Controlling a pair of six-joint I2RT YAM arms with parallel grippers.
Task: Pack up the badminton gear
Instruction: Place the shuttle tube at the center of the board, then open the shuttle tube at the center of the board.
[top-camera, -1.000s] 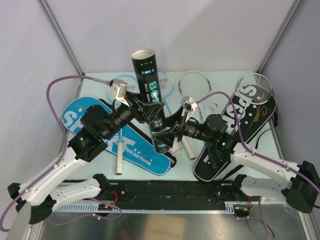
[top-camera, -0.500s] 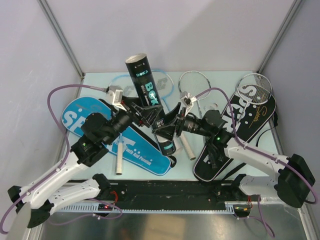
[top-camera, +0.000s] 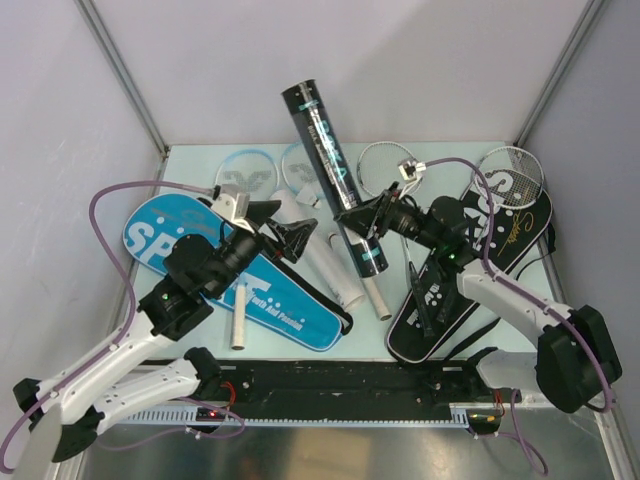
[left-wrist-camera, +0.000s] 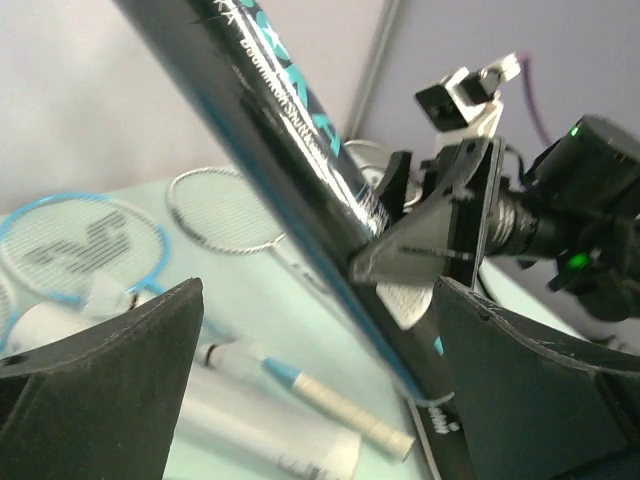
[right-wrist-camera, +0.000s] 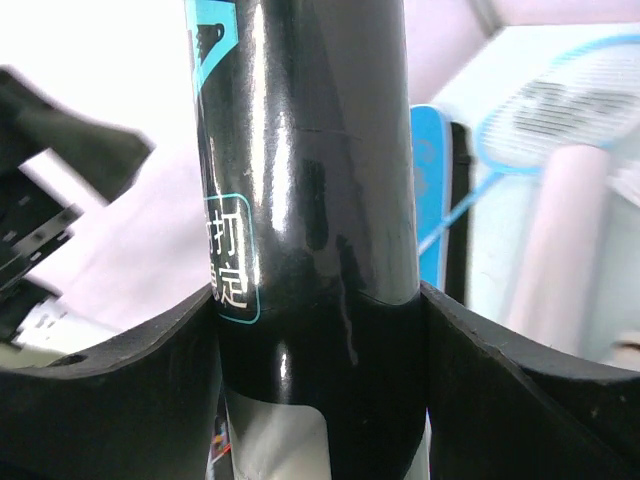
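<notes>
Black tube (top-camera: 335, 175) swung rightward and released by the wide-open left gripper (top-camera: 298, 236), clamped low by the right gripper (top-camera: 366, 222) alone; its long overhang may pivot loose onto the rackets (top-camera: 388, 160).

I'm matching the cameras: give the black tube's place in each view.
Top external: the black tube slants across the centre, top toward the back.
Left wrist: a diagonal bar, upper left to lower right.
Right wrist: upright, filling the middle.
Shared landmark: the white tube lying flat.
</notes>
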